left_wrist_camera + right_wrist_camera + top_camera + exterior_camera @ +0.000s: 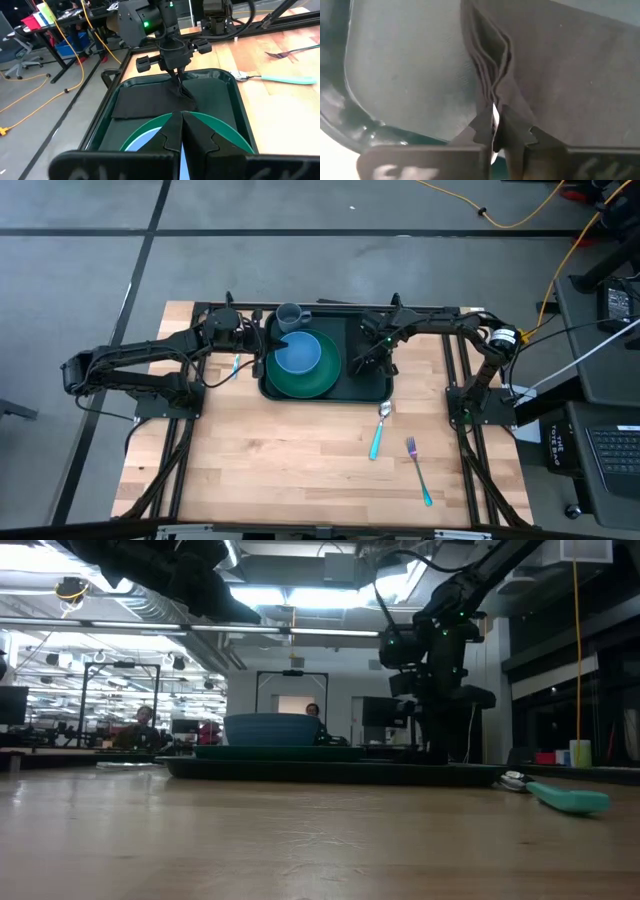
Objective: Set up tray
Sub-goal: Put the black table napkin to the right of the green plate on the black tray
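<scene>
The tray (372, 387) lies at the far middle of the table, long axis running left to right, between the 2 arms. It carries a green plate (322, 383) with a blue bowl (298, 354) on its left half and a black napkin (150, 97) on its right half; a grey cup (290, 316) stands at its far left corner.

The right gripper (495, 131) is directly over the napkin, fingers pinched onto a raised fold of the cloth. The napkin sits straight below this claw, so the right arm is the nearer one.

The left gripper (181, 131) hovers above the plate's left side, fingers closed, holding nothing.

A spoon (379, 431) and fork (418, 471) lie on the table nearer than the tray, toward the right arm.
</scene>
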Controlling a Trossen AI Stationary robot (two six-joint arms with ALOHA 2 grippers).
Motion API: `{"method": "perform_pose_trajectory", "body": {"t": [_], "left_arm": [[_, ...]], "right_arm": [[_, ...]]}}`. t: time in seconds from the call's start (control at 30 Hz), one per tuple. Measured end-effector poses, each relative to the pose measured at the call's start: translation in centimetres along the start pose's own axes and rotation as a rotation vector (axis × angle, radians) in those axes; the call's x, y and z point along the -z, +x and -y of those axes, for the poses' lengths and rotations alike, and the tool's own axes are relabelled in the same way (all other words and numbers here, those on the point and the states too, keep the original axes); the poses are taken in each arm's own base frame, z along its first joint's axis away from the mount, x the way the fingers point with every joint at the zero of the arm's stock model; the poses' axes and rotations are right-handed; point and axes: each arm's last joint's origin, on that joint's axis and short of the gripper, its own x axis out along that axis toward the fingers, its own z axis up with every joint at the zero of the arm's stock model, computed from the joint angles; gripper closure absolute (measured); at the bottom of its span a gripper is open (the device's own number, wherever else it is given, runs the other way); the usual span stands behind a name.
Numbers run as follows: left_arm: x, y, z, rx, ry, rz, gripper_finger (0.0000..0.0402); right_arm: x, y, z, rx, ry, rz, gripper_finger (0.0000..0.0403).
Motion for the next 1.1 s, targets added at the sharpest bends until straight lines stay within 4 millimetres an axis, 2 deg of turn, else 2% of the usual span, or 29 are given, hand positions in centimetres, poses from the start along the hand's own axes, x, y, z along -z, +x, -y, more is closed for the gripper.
{"method": "perform_pose_trajectory", "body": {"t": [0.13, 0.27, 0.8, 1.1], "left_arm": [[0.0, 0.0, 0.0, 0.000, 0.000, 0.000, 0.0398], [0.0, 0.0, 0.0, 0.000, 0.000, 0.000, 0.0398], [0.0, 0.0, 0.0, 0.000, -0.003, -0.001, 0.0398], [0.0, 0.0, 0.0, 0.000, -0.018, -0.001, 0.0398]], "right_arm": [[0.0, 0.0, 0.0, 0.000, 0.122, -0.001, 0.0332], [0.0, 0.0, 0.0, -0.004, 0.172, -0.004, 0.0317], [-0.8, -1.2, 0.3, -0.044, 0.275, 0.044, 0.0311], [-0.5, -1.2, -0.3, -0.153, 0.344, 0.031, 0.0310]]}}
